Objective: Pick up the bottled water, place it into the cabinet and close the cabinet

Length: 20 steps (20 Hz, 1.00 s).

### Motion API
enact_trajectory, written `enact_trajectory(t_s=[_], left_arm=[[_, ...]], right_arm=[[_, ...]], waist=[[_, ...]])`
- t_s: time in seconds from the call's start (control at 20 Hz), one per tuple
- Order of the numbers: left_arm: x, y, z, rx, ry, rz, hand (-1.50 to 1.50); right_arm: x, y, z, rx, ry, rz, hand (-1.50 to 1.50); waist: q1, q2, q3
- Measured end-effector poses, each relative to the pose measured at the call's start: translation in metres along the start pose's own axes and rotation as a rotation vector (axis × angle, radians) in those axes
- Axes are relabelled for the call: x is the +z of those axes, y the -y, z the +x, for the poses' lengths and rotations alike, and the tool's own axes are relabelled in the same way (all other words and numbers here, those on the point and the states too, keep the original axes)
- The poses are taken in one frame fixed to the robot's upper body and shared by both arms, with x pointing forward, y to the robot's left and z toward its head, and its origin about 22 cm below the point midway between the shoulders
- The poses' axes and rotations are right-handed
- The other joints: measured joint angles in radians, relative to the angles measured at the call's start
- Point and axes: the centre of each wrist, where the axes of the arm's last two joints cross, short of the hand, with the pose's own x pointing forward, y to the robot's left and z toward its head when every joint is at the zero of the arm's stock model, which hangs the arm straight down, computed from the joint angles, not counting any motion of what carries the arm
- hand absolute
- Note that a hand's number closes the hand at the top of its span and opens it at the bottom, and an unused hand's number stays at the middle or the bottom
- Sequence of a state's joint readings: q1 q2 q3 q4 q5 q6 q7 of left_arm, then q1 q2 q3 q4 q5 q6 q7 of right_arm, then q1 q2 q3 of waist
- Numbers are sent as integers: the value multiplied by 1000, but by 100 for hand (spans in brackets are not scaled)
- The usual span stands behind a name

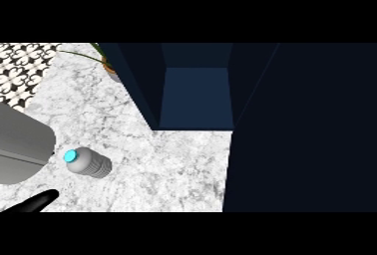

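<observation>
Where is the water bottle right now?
In the head view the bottled water stands on the marble counter at the left, beside a grey forearm, in front of the open cabinet.

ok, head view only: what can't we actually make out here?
- Left hand: only a black tip shows at the lower left; the rest is cut off by the edge, so its finger state is unreadable.
- Right hand: not in view at all.
- Cabinet: interior is dark, and the dark door panel on the right hides what lies behind it.
- Potted plant: mostly hidden behind the cabinet's side.
- Bottled water: seen from above, so any label is unreadable.
</observation>
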<state>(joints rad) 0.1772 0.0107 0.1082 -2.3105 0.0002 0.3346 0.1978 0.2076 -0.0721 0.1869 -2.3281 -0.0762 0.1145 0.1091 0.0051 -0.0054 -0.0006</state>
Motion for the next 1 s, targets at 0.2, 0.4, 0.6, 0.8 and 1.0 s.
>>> enact_trajectory(t_s=[0.2, 0.4, 0.6, 0.8, 1.0], left_arm=[[18, 0, 27, 15, -15, 41, -150], [25, 1, 31, 17, -85, 53, -150], [29, 0, 33, 7, -150, 60, -150], [31, -2, 34, -11, -184, 64, -150], [33, -5, 34, -26, -189, 75, -150]], right_arm=[[4, -11, 18, -21, -7, 21, -150], [7, -29, 32, -43, -15, 38, -150], [12, -37, 32, -72, -29, 46, -150], [9, -43, 35, -99, -37, 45, -150], [10, -49, 36, -113, -44, 44, -150]], waist=[[-1, 1, 0], [-2, 2, 1], [-3, 1, 1], [-1, 1, 1], [-2, 0, 1]])
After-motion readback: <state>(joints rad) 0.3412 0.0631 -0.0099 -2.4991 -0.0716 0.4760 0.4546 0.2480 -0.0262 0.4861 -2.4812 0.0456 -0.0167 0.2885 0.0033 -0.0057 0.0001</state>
